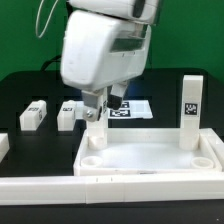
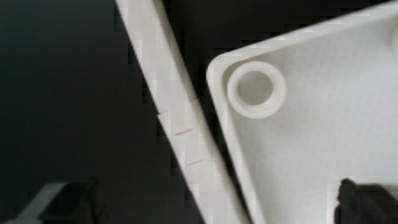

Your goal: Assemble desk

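The white rimmed tabletop [image 1: 150, 155] lies at the front of the exterior view. One tagged leg [image 1: 191, 108] stands upright at its far right corner. A white upright block [image 1: 97, 128] stands at its far left corner, behind my gripper [image 1: 100, 103]. Two more legs [image 1: 33, 115] [image 1: 68, 115] lie on the black table to the exterior view's left. In the wrist view a tabletop [image 2: 311, 140] corner shows an empty round socket [image 2: 260, 88]. My gripper [image 2: 210, 203] is open, its dark fingertips [image 2: 54, 205] wide apart with nothing between them.
The marker board [image 1: 132, 108] lies behind the tabletop. A long white border bar [image 1: 40, 186] runs along the front, another bar [image 1: 3, 146] sits at the exterior view's left edge. In the wrist view a border bar [image 2: 178, 110] runs beside the tabletop's rim.
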